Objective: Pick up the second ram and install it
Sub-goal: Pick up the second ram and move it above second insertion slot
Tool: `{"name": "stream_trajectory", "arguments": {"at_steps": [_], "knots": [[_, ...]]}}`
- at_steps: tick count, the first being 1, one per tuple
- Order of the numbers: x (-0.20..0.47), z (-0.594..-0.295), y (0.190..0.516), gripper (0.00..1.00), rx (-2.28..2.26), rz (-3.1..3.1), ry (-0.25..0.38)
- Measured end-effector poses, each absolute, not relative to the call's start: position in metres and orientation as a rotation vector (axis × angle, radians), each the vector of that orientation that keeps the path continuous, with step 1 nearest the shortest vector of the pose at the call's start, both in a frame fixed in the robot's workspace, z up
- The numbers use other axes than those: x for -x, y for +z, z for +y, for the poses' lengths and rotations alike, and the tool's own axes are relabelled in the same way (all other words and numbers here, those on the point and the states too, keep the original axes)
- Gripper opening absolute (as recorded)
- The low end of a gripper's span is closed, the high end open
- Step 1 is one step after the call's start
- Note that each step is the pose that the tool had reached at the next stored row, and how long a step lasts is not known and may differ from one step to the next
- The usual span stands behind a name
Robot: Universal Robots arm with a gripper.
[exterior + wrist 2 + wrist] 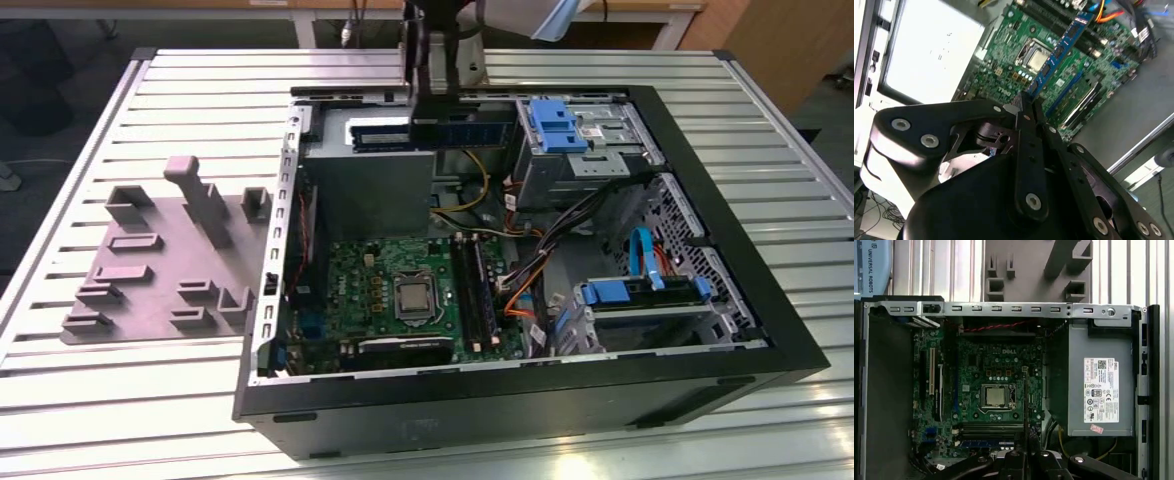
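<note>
Grey moulded plastic comes first: one tray [147, 270] of raised blocks lies on the slatted metal table [80, 400], at nine o'clock from the open computer case [534, 405] in the exterior view.

With the case's middle as the dial, one silver power supply [367, 195] sits at about ten o'clock. One green motherboard [367, 290] lies at eight. It carries a single processor socket [414, 297], and the black memory slots [475, 285] lie just at the socket's three o'clock. I cannot settle how many slots there are, nor whether the blue strip among them is a stick already seated.

At twelve o'clock the gripper [434, 118] hangs over the case's far edge. Its jaws are pinched narrow near the middle of the second ram [481, 130], the only loose stick I count. In the second wrist view the blue stick [1058, 52], with its row of black chips, juts out from the gripper [1028, 102] above the board, well apart from the slots.

So the pick-up looks done and the carry toward the slots is the step in hand; nothing is seated yet. By my judgement, seating calls for the stick's long edge to be lined up with a free slot and held level.

Two blue drive caddies [561, 125] [641, 292] close the row, at one and four o'clock.
</note>
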State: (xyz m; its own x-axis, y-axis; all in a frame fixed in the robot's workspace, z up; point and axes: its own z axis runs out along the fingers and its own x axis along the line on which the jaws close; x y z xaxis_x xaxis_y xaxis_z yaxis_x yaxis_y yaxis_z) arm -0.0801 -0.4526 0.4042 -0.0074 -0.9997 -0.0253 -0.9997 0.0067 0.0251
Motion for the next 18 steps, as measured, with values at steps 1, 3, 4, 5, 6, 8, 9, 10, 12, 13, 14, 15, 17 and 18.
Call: {"name": "stream_trajectory", "arguments": {"at_steps": [1, 3, 4, 5, 6, 8, 9, 10, 12, 13, 14, 15, 17, 18], "knots": [[0.076, -0.453, 0.404, 0.14, 2.213, 2.229, 0.056], [0.069, -0.453, 0.404, 0.14, 2.213, 2.229, 0.056], [0.065, -0.453, 0.404, 0.14, 2.213, 2.229, 0.056], [0.061, -0.453, 0.404, 0.14, 2.213, 2.229, 0.056], [0.057, -0.453, 0.404, 0.14, 2.213, 2.229, 0.056], [0.049, -0.453, 0.404, 0.14, 2.213, 2.229, 0.056], [0.045, -0.453, 0.404, 0.14, 2.213, 2.229, 0.056], [0.041, -0.452, 0.404, 0.14, 2.213, 2.229, 0.056], [0.033, -0.452, 0.404, 0.14, 2.213, 2.229, 0.056], [0.028, -0.452, 0.404, 0.14, 2.213, 2.229, 0.056], [0.024, -0.452, 0.404, 0.14, 2.213, 2.229, 0.056], [0.02, -0.453, 0.404, 0.14, 2.213, 2.229, 0.056], [0.016, -0.452, 0.404, 0.14, 2.213, 2.229, 0.056], [0.016, -0.452, 0.404, 0.14, 2.213, 2.229, 0.056]]}}
